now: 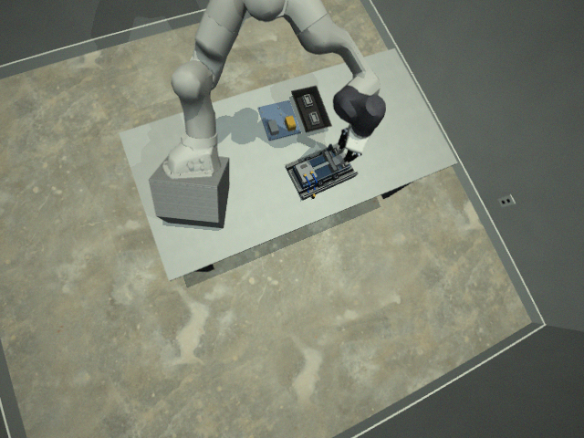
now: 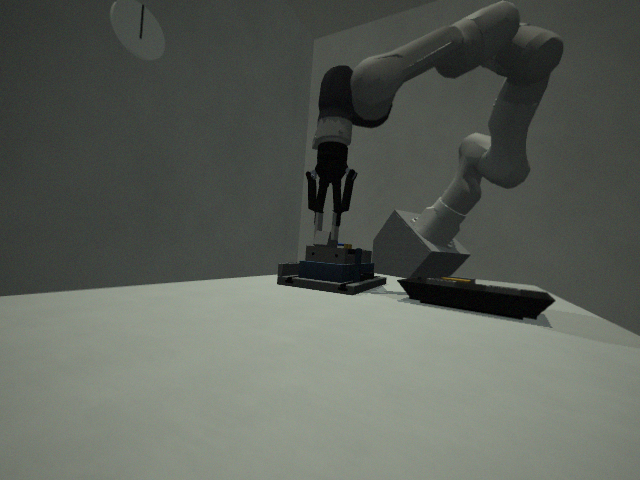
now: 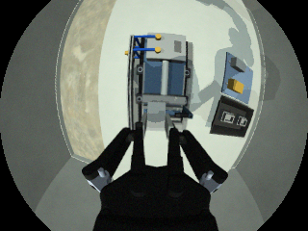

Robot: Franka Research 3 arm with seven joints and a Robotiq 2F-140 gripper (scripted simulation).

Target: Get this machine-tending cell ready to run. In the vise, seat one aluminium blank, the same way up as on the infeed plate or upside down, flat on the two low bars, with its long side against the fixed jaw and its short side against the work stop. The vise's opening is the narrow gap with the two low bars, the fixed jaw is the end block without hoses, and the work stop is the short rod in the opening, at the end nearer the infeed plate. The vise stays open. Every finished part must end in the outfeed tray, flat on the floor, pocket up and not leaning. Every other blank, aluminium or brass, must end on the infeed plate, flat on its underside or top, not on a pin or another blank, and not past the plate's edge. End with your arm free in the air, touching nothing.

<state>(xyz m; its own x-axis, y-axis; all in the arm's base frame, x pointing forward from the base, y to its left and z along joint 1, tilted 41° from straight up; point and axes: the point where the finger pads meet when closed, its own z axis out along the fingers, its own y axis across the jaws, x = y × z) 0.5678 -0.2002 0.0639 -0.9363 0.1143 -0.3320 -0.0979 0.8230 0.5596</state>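
- gripper (image 2: 326,227) hanging fingers-down over the far end of the vise (image 1: 320,172), away from the blue hoses
- fingers (image 2: 318,221) partly closed with a narrow gap between the pads; cannot tell if anything is pinched
- grey blank (image 2: 326,242) down in the vise's opening just under the fingertips
- on the infeed plate (image 1: 278,134): one grey blank (image 1: 273,125) and one brass blank (image 1: 290,122), lying flat and apart
- two finished parts (image 1: 307,99) inside the outfeed tray (image 1: 296,96), right of the plate
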